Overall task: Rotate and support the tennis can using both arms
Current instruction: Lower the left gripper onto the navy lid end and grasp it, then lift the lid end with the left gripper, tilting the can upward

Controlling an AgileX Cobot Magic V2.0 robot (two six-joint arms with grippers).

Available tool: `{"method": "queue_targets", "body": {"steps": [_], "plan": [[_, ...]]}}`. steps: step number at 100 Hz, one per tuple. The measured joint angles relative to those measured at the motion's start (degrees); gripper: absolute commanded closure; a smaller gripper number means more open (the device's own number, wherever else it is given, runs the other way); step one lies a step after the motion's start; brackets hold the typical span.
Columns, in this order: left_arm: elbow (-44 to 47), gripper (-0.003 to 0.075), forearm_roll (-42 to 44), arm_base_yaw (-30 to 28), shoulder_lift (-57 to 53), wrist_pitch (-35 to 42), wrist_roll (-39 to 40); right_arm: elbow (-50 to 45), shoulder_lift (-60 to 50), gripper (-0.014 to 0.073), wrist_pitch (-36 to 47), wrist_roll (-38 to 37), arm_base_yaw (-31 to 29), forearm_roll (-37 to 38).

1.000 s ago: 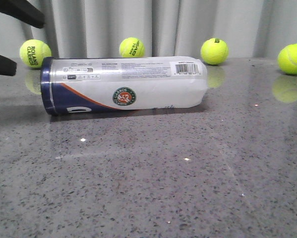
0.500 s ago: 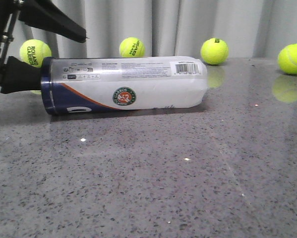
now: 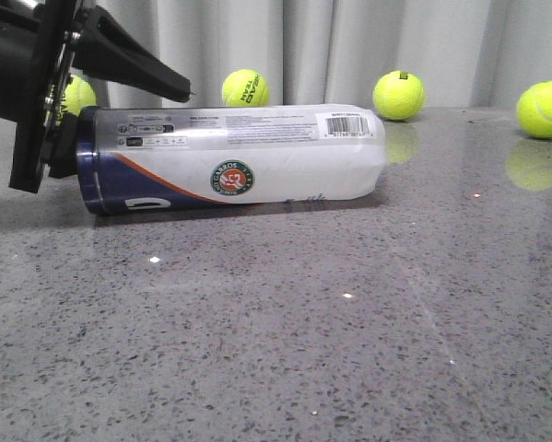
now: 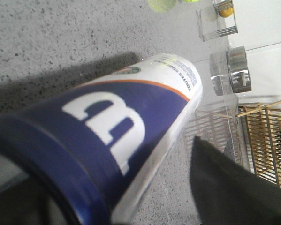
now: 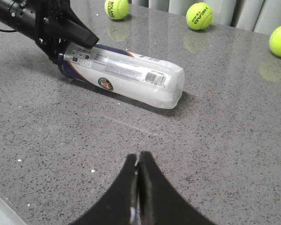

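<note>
The left gripper (image 3: 119, 110), jaws spread, straddles the navy end of the can (image 3: 248, 158) lying on its side on the table (image 3: 349, 331), while only the right wrist view shows the right gripper (image 5: 138, 178), closed and well apart.

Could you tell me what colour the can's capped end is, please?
Navy blue, clearest in the left wrist view: tennis can.

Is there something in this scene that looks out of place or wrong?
Yes: the can lies on its side on the table instead of standing upright. Loose balls sit behind it. Nothing looks spilled or damaged.
</note>
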State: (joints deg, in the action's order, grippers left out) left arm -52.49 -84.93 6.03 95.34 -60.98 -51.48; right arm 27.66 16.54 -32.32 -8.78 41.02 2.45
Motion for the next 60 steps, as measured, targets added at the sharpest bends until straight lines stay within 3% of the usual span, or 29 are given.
{"method": "queue_targets", "body": {"steps": [32,60], "plan": [[-0.1,0.0736,-2.2,0.0,0.1,-2.8,0.0,0.0,0.0,0.0652,0.0,0.0,0.0,0.0],[-0.3,0.074,-3.0,0.1,0.1,-3.9,-0.1,0.0,0.0,0.0652,0.0,0.0,0.0,0.0]]}}
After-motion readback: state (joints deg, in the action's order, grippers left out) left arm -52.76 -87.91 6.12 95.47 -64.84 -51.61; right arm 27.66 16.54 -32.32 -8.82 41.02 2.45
